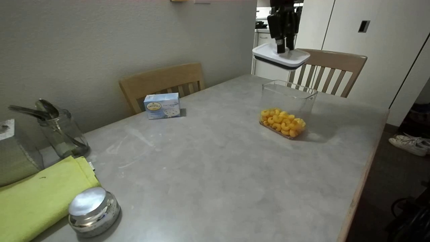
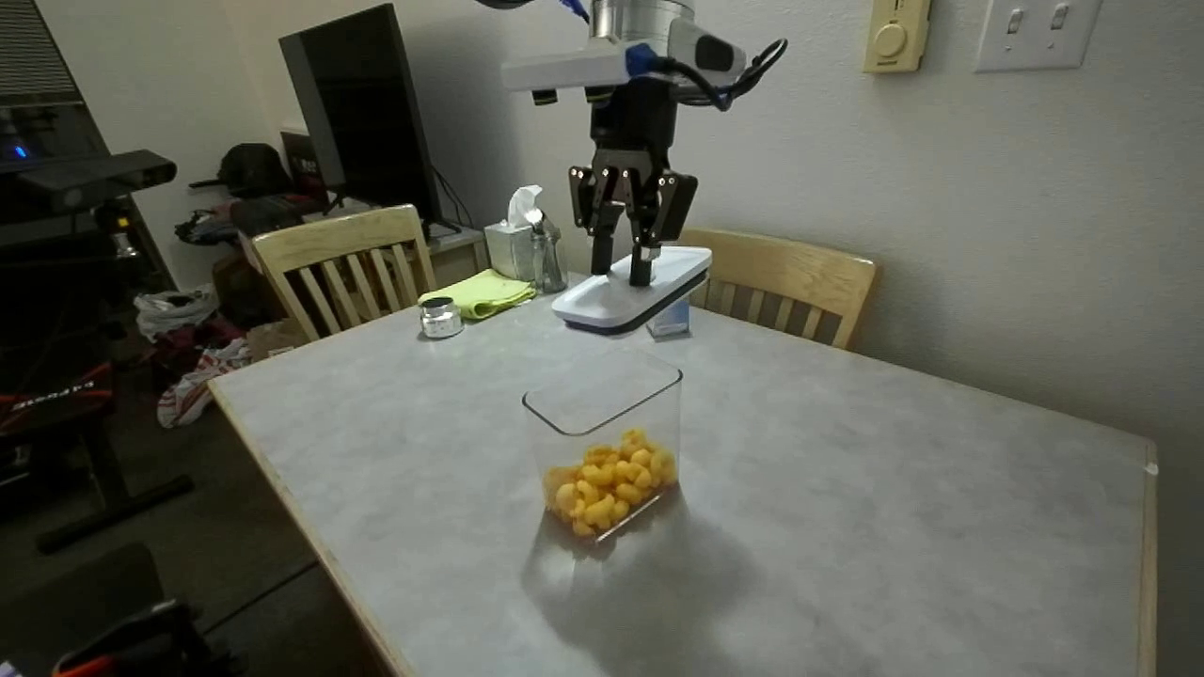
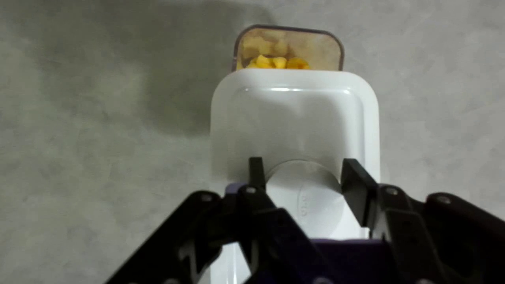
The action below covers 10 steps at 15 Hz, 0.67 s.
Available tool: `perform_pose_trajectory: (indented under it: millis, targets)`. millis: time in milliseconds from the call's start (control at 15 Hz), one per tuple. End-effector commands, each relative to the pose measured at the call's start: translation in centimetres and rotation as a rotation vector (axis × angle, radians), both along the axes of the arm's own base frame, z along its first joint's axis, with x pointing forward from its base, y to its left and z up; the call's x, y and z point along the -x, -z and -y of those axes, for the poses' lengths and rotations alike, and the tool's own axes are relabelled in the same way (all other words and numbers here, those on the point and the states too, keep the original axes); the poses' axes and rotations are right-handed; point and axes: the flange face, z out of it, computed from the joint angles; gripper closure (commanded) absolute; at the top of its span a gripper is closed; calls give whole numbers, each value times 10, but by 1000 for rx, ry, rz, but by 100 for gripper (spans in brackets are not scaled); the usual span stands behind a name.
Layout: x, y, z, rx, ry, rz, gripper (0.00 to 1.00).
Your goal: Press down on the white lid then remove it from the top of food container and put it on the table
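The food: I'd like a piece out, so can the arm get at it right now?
Probably not: the food sits in an open container, but the gripper holds the lid, which would likely have to be set down first.

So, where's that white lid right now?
In an exterior view, the white lid hangs near the top, right of centre, held by the gripper, higher than the open food container.
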Motion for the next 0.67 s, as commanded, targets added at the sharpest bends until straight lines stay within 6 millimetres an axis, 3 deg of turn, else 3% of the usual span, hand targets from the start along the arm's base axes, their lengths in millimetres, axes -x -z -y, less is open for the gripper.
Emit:
perform_pose_trajectory:
  millis: [0, 333, 600]
  targets:
    - [-16, -5, -24, -30, -49, 15, 73]
    - [-38, 5, -61, -40, -102, 23, 73]
    - [-48, 24, -88, -63, -102, 6, 73]
